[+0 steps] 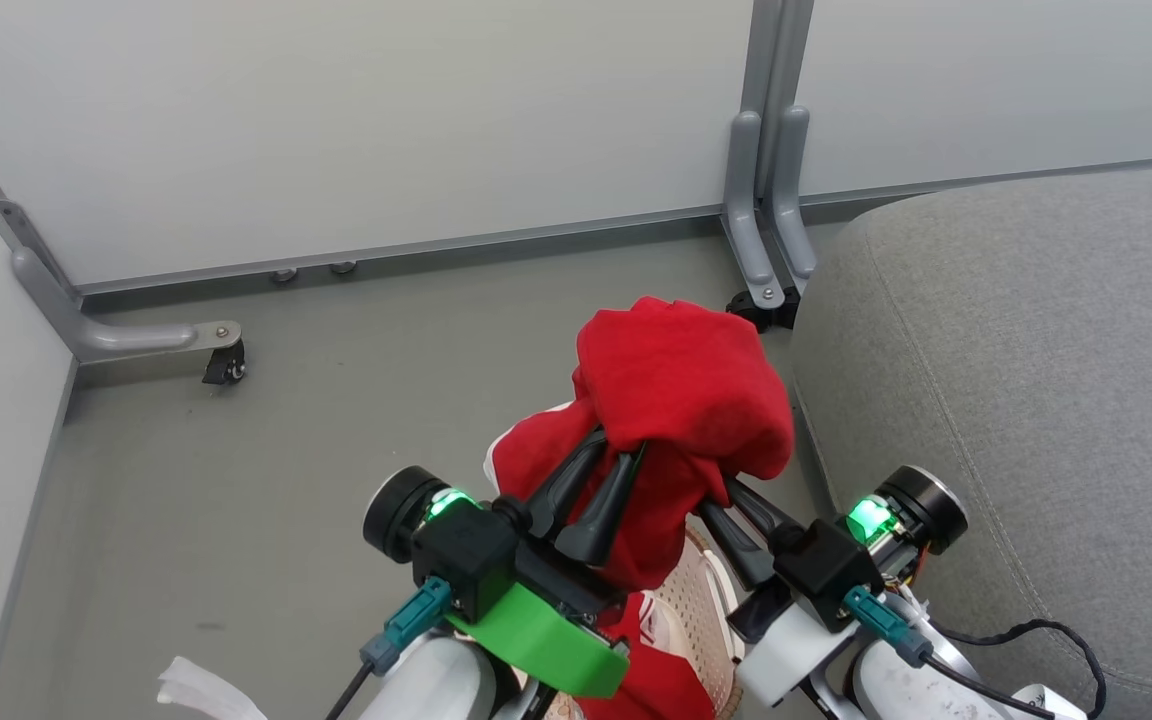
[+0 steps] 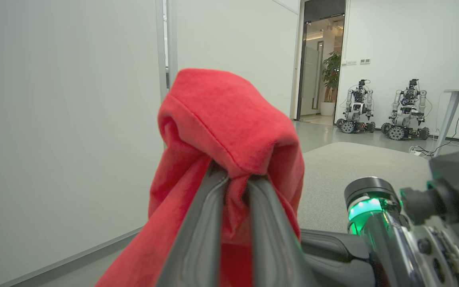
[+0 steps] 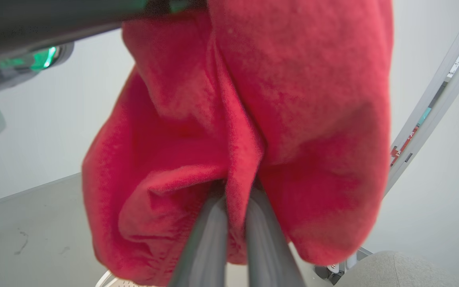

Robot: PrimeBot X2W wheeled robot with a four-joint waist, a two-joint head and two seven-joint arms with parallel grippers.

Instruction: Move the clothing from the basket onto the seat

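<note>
At centre frame the left gripper [image 1: 618,455] and right gripper [image 1: 723,495] hold the red clothing [image 1: 681,385] aloft together, fingers [image 1: 576,480] pinched shut on its folds, apparently to clear the basket [image 1: 701,590] at bottom centre; the grey seat [image 1: 1016,380] lies just beside, at right; a partition foot [image 1: 761,290] stands at upper centre.

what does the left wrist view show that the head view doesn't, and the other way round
Left wrist view, not head view: two parked robots by the far wall, a doorway with a plant, and a table leg.
Head view, not left wrist view: the basket under the hanging fabric, a caster on the partition foot, and a white scrap on the floor.
Both: the red clothing held up, the left gripper and right gripper shut on it, and the seat at the right.
</note>
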